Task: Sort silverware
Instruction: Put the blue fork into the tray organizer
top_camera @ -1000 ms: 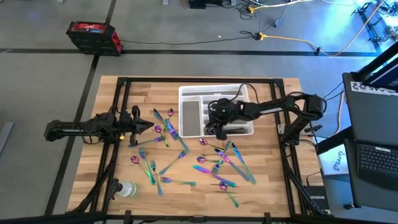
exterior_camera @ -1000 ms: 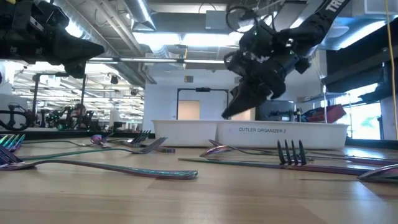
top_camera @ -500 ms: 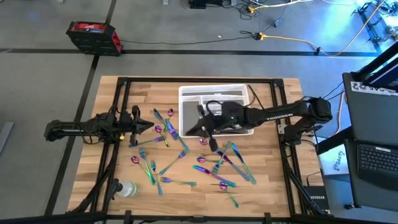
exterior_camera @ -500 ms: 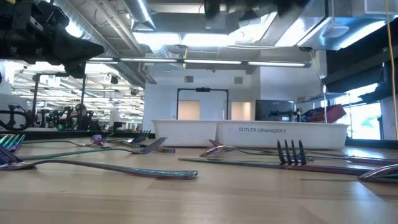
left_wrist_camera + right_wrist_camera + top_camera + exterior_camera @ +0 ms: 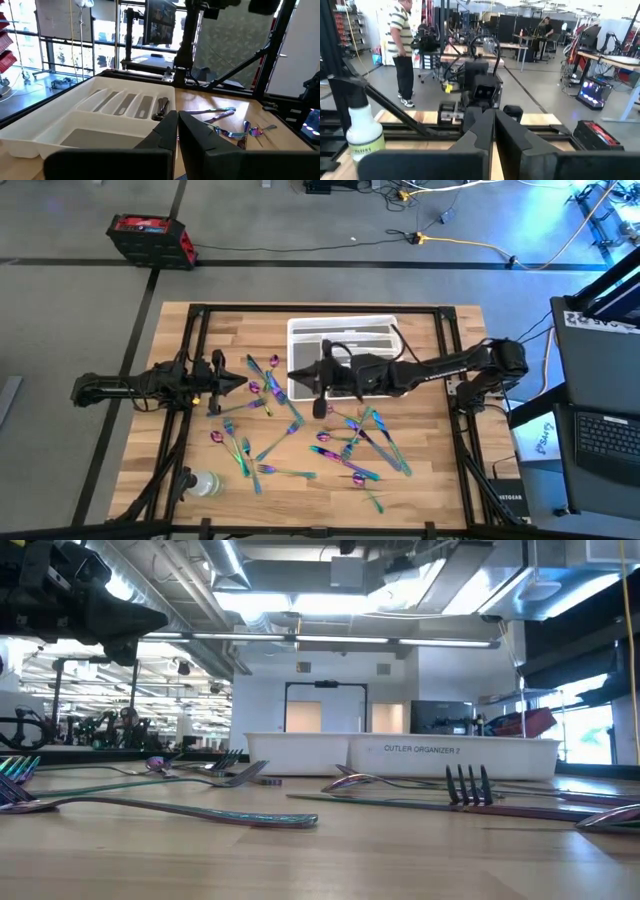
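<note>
Since a second ago, the right gripper point(image 5: 320, 408) has been carried from over the middle of the tray's front part across to its front left corner, the dark arm stretched flat over the tray; its two blunt black fingers point(image 5: 479, 131) are pressed together with nothing between them. The left gripper point(image 5: 238, 383) is parked unchanged at the table's left side, fingers point(image 5: 164, 131) likewise closed and empty. The silverware point(image 5: 350, 442), slim iridescent forks, spoons and knives, is scattered over the pale wood-grain table point(image 5: 430, 470) in front of the white moulded tray point(image 5: 345, 326), one dark piece seen in a narrow slot. A clear bottle point(image 5: 205, 483) lies at the front left.
</note>
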Robot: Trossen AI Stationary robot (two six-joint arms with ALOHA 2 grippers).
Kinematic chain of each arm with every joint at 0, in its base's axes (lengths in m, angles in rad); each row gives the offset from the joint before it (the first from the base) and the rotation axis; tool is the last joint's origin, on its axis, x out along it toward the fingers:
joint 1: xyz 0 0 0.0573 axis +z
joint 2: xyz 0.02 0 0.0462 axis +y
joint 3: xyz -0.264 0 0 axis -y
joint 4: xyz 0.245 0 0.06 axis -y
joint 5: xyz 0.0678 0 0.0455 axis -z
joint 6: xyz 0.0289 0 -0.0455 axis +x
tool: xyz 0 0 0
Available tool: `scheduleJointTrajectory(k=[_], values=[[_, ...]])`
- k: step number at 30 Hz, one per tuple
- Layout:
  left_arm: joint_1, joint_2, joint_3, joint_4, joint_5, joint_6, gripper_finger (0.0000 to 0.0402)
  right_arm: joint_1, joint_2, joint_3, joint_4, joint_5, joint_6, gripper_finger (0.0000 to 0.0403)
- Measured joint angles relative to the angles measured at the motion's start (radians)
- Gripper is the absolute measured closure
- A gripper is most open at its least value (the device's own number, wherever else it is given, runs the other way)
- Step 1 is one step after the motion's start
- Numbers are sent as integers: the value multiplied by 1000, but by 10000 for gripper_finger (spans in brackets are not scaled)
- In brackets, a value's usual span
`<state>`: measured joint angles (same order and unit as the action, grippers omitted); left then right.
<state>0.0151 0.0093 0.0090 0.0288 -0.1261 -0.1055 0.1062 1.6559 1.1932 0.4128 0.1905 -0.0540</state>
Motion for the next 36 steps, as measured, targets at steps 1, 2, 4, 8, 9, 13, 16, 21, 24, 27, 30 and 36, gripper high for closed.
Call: scheduleJointTrajectory(k=[1,2,4,8,9,13,16,21,24,27,30,36], values=[[0,0,0,0,0,0,402,0,7,-1,-6,0,0,402],[0,0,0,0,0,0,402,0,12,0,-2,0,0,402],[0,0,0,0,0,0,402,-1,13,0,-13,0,-3,402],[0,0,0,0,0,0,402,-2,15,0,-9,-11,37,402],[0,0,0,0,0,0,402,-2,15,0,-15,-7,24,402],[0,0,0,0,0,0,402,-27,15,-1,-121,143,-27,402],[0,0,0,0,0,0,402,-55,15,-2,-146,113,15,402],[0,0,0,0,0,0,402,-56,32,0,-59,-1,17,402],[0,0,0,0,0,0,402,-41,46,-1,-63,9,7,402],[0,0,0,0,0,0,402,-28,53,-1,-30,10,35,402],[0,0,0,0,0,0,402,-11,65,-1,11,-1,69,402],[0,0,0,0,0,0,402,-57,67,-1,-84,66,50,402]])
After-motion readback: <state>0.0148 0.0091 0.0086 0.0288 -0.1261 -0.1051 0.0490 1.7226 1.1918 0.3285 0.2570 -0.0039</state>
